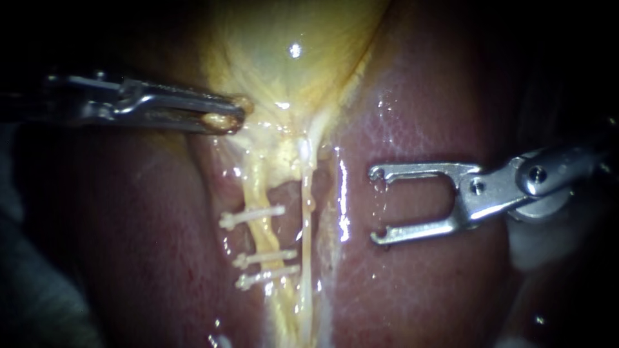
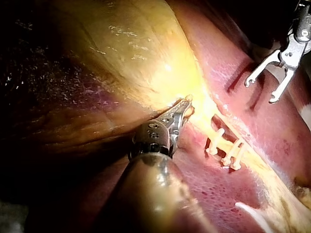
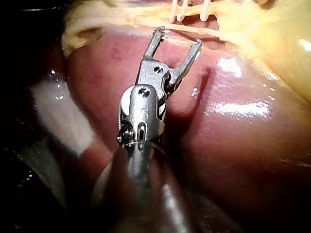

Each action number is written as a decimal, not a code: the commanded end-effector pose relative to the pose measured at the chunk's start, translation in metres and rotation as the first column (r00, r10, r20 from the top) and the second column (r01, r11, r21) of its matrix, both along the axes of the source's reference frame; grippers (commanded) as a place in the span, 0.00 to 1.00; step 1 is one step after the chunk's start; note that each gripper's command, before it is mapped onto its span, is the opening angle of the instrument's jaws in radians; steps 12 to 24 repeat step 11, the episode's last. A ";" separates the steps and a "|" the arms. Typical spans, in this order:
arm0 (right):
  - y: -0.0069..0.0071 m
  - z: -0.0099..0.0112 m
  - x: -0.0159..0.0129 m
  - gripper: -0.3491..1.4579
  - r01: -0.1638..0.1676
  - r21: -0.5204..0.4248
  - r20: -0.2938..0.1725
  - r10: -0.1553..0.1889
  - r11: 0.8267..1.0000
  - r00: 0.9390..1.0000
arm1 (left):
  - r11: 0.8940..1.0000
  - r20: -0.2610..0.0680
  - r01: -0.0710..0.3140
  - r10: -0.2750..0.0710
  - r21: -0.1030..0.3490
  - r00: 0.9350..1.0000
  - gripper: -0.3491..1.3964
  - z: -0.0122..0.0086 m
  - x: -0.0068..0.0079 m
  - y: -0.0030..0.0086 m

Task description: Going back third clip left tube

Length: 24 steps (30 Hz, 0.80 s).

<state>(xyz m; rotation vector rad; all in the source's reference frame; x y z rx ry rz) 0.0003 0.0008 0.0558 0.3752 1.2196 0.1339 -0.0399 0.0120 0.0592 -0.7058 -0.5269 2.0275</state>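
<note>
in the endoscope view the left instrument (image 1: 237, 113) is lying level across the upper left. its jaws are pressing together on a fold of yellow tissue (image 1: 218, 120) at the foot of the gallbladder (image 1: 290, 45). below that, the left tube (image 1: 265, 237) is running down over the liver (image 1: 425, 296). three clips (image 1: 253, 217) are sitting across it, one higher up and two close together lower down. the thinner right tube (image 1: 307, 225) is hanging just beside it. the right instrument (image 1: 380, 205) is reaching in from the right with its jaws spread wide and gripping nothing, their tips over bare liver and apart from both tubes.

in the left wrist view the left instrument (image 2: 183, 108) is pinching the yellow fold at the edge of the gallbladder (image 2: 131, 48). the three clips (image 2: 227, 154) are lying near, beside its jaws. the right instrument (image 2: 261, 92) is showing well beyond them, jaws apart, over the liver (image 2: 214, 189).

in the right wrist view the right instrument (image 3: 179, 38) is holding its jaws open in a wide, empty fork above the liver (image 3: 233, 145). the right tube (image 3: 214, 32) is crossing just ahead of the tips, and i cannot tell whether they are touching it. the clips (image 3: 192, 7) are showing beyond that tube. a pale blurred strip (image 3: 58, 111) is lying beside the shaft.
</note>
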 end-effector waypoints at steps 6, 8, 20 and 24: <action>0.0002 -0.0002 -0.0002 0.47 0.000 0.002 0.000 0.000 1.000 1.000 | 1.000 0.001 -0.001 0.001 0.004 1.000 0.00 -0.0001 -0.0001 -0.0001; 0.0002 -0.0003 -0.0002 0.47 0.002 0.004 -0.002 -0.002 1.000 1.000 | 1.000 0.001 -0.001 0.001 0.004 1.000 0.00 -0.0001 -0.0001 -0.0001; 0.0001 -0.0004 0.0001 0.47 0.011 0.008 -0.009 -0.011 1.000 1.000 | 1.000 0.002 -0.002 0.002 0.005 1.000 0.00 -0.0002 0.0001 0.0000; 0.0001 -0.0004 0.0001 0.47 0.011 0.008 -0.009 -0.011 1.000 1.000 | 1.000 0.002 -0.002 0.002 0.005 1.000 0.00 -0.0002 0.0001 0.0000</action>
